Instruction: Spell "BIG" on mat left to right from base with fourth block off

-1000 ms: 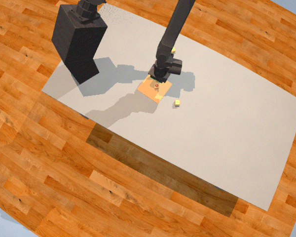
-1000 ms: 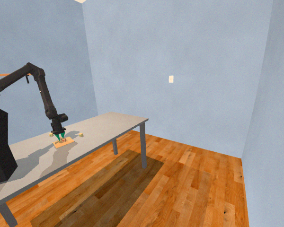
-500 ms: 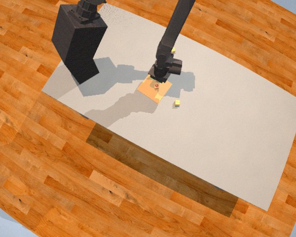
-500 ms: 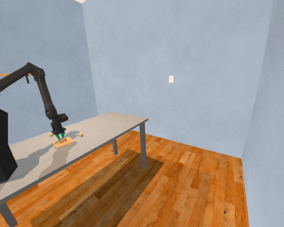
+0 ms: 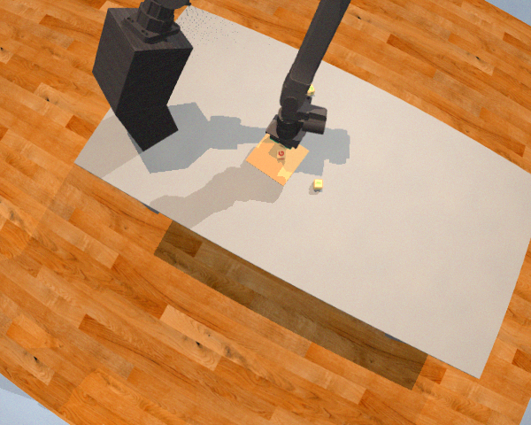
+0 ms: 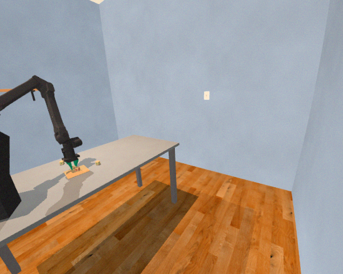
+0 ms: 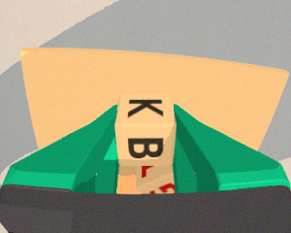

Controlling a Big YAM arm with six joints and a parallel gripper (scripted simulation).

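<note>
Top looks steeply down, far; exterior sideways, far; wrist down, close; mat (image 5: 268,159) (image 6: 74,174) (image 7: 78,78) shared.

The orange mat (image 5: 262,158) (image 6: 83,170) (image 7: 78,87) lies flat, carrying a red-lettered block (image 5: 280,154) (image 6: 78,169) (image 7: 157,183). A black-lettered K/B block (image 6: 74,168) (image 7: 145,131) is gripped above it. Two yellowish blocks, one far (image 5: 311,89) (image 6: 61,162), one right (image 5: 318,184) (image 6: 98,162), lie off it.
</note>
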